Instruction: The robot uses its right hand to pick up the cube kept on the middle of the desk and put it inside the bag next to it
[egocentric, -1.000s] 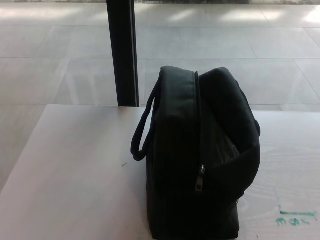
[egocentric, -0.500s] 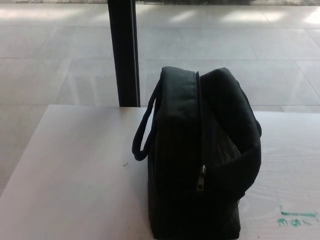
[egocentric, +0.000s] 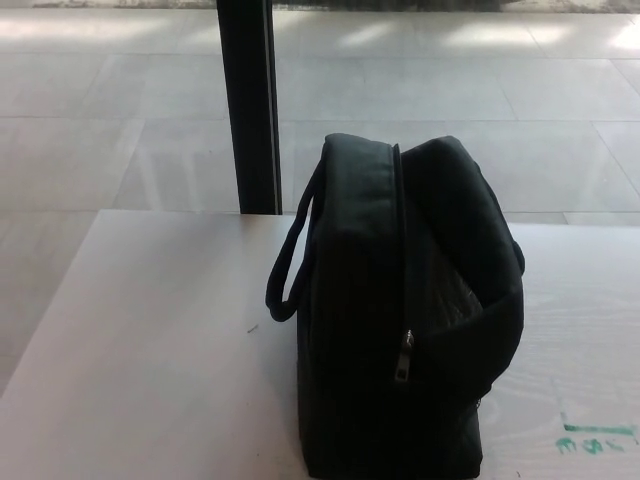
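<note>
Neither hand shows in the head view, so how their fingers stand cannot be told. Nearest the camera a black bag (egocentric: 405, 330) stands upright on the pale desk (egocentric: 150, 340), a little right of the middle, its base cut off by the lower edge. A zip runs down its near face and ends in a small metal pull (egocentric: 404, 356); right of the zip the top gapes and a greyish lining shows inside. A handle (egocentric: 287, 265) loops out from the bag's left side, and a second strap is partly seen at its right edge. No cube is visible on the desk or in the opening. Near the lower right corner there is green writing (egocentric: 592, 436) on the desk, too blurred to read. No brand or label can be made out on the bag. Behind the desk a dark post (egocentric: 250, 105) rises from the tiled floor (egocentric: 450, 90). Against the earlier frames the whole picture has shifted very slightly rightward, a camera shift; the bag sits unchanged on the desk.
</note>
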